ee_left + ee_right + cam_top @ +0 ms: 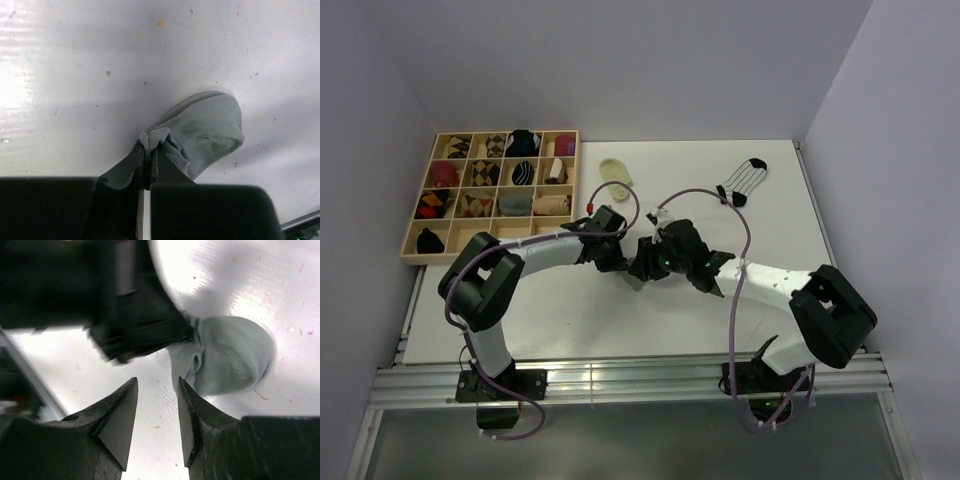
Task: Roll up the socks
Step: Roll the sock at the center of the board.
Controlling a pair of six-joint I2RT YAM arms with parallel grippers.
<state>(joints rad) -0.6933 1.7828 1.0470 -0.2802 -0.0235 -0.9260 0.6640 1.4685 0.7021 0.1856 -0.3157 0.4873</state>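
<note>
Noted soft plain grey ankle sock [210, 130] bunched into a ball mid-table on the white tabletop [75, 50]. Found left gripper [145, 162] pinching its gathered cuff. Found right gripper [157, 385] spread, empty, just beside the ball. Judged as mid-roll on this sock. Next likely calls for catching the cuff lip and turning it over the ball without loosening the pinch. Logged pale cream sock [614, 170] and thin-striped white sock [742, 182] flat, far edge.

No readable text anywhere.
</note>
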